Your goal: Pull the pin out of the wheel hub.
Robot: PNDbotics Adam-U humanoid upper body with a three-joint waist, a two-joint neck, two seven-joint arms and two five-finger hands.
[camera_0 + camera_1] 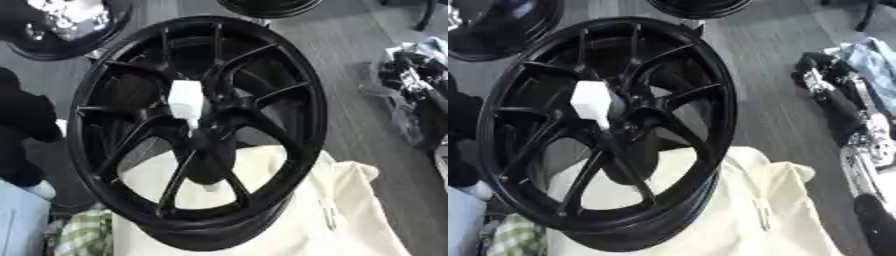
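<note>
Neither of the robot's hands can be made out for certain in the left eye view, but a silver robot arm with a dark gripper end shows along the right edge of the right eye view. A black mass at the left edge of the left eye view may belong to an arm, but no fingers show, so whether either hand is spread, pressed together or pinching anything cannot be told.

The task's thing sits in plain sight: a white blocky pin [185, 102] with a thin stem pointing down, seated at the centre of the large black multi-spoke alloy wheel hub [289, 75]. The wheel stands tilted, its lower rim resting on a cream-coloured cloth [350, 215] (the cloth drapes over whatever carries it, so the support underneath is hidden). Nothing touches the pin.

By my judgement the task has not begun in earnest: the pin is still lodged in the hub, no hand is on it, and the reach, the grasp and the pull all remain to be done.

Farther out, another dark wheel [61, 25] lies at the upper left on the grey floor [350, 50], and the robot's right hand and arm show at the right edge.
</note>
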